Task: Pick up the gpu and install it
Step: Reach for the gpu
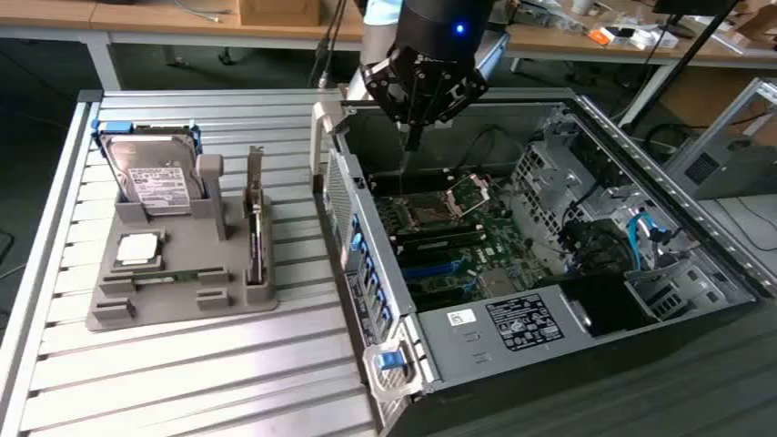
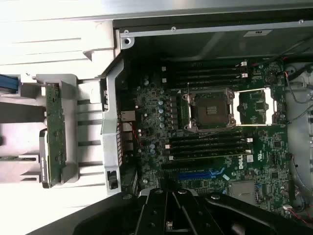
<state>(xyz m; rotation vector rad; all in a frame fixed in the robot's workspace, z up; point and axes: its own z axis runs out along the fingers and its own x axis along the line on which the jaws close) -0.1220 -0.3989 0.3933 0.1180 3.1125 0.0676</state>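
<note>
Closest to where I stand is the open desktop computer case [image 1: 486,341], grey sheet metal with a blue latch at its near corner, lying on its side with the inside bared. Off to the exterior view's left of the case, on the ribbed silver metal table [image 1: 182,382], sits a grey plastic holder tray [image 1: 116,314]. On the part of that tray farthest from the case, a silver hard drive [image 1: 158,182] with a white label stands upright. Nearer to me lies a small square silver processor chip [image 1: 137,248], and a narrow green memory stick [image 1: 182,275] rests in a slot just beside that. On the tray's side nearest the case the gpu [image 1: 255,218] [image 2: 55,137], a thin flat dark circuit card, stands on edge in its slot, untouched. Over the case's far wall hangs the black gripper [image 1: 413,141] [image 2: 170,203], well apart from the gpu, its fingers pressed together with nothing between them. Below it, inside the case, lies the green motherboard [image 1: 449,264] [image 2: 151,112] with its square metal processor socket [image 1: 456,196] [image 2: 212,110] flipped open.
</note>
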